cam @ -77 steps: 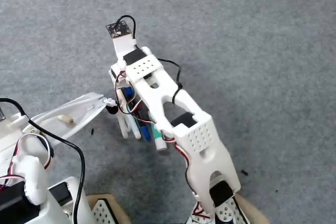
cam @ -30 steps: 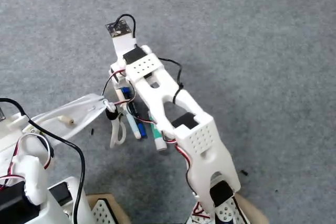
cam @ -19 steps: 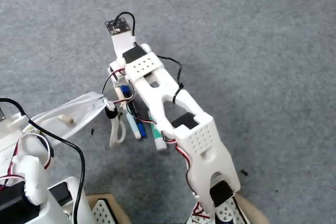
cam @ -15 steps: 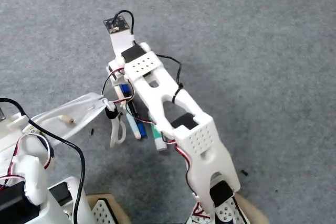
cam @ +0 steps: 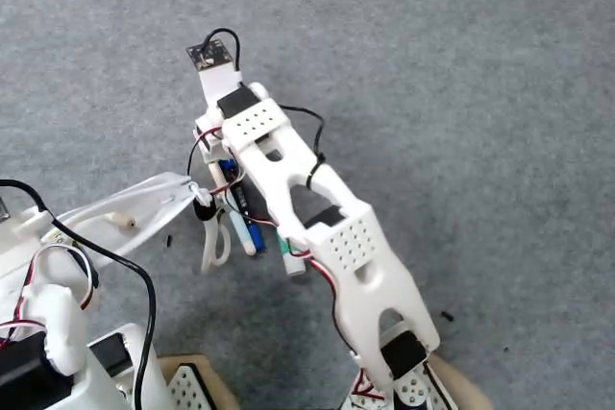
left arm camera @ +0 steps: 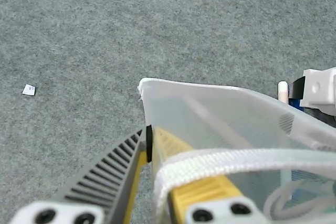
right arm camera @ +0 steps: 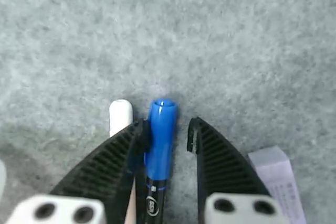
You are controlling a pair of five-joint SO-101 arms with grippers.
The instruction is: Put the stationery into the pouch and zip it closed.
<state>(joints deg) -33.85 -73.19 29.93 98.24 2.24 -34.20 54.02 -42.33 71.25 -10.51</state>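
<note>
Right gripper (right arm camera: 167, 125) jaws apart, straddling blue pen (right arm camera: 159, 145); white pen (right arm camera: 120, 115) just beside. Risk: closing pinches both, or pen rolls out. Left gripper (left arm camera: 149, 141) clamped on pouch (left arm camera: 220, 124) edge; could slip.

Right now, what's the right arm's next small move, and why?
Probably close the right gripper on the blue marker: the marker lies between its open jaws, against one, with a gap to the other. The left gripper holds the pouch nearby.

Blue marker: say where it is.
In the right wrist view the blue marker lies on the table between the right gripper's open jaws, beside a white pen, near the pouch.
</note>
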